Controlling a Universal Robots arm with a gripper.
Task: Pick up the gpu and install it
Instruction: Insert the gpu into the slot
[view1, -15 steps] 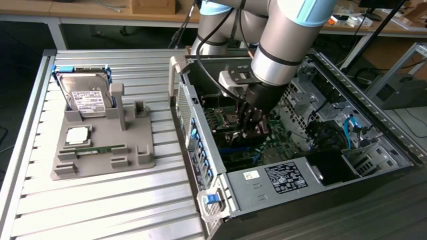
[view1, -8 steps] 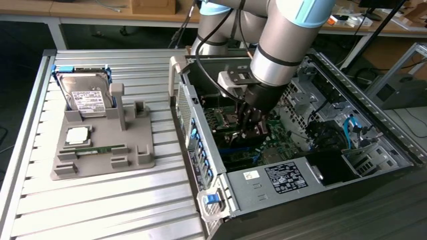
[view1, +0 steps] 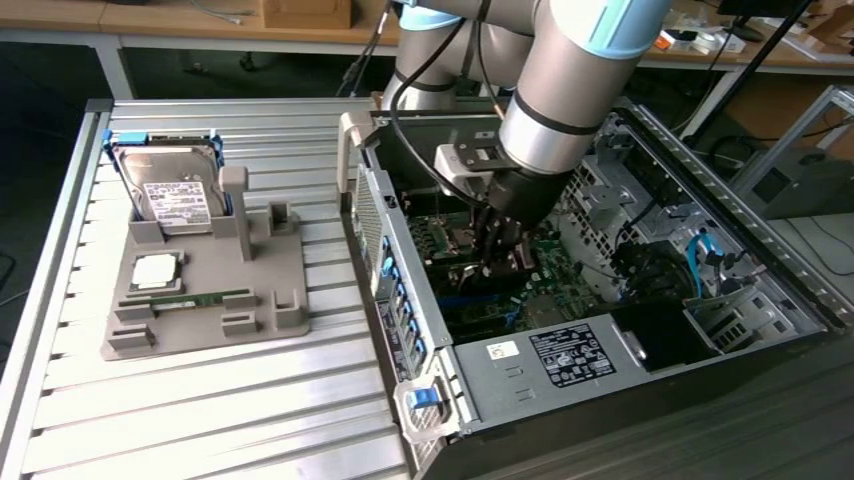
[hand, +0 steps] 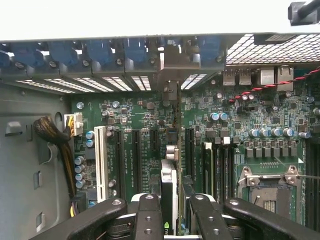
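Gripper pinching gpu edge-on, card over green motherboard slots; inside open computer case

The open computer case is seen from high and far; its motherboard, shared, is viewed closely straight down.

The gripper has matt black fingers with small screw holes, closed on the gpu, a thin edge-on card with a silvery metal bracket. The motherboard is glossy green laminate carrying black plastic slots and one white slot. The computer case is dull grey sheet metal with perforated panels and blue plastic clips. The table is ribbed, satin aluminium. The holder tray is matt grey plastic; the hard drive shows bright metal and a white paper label.
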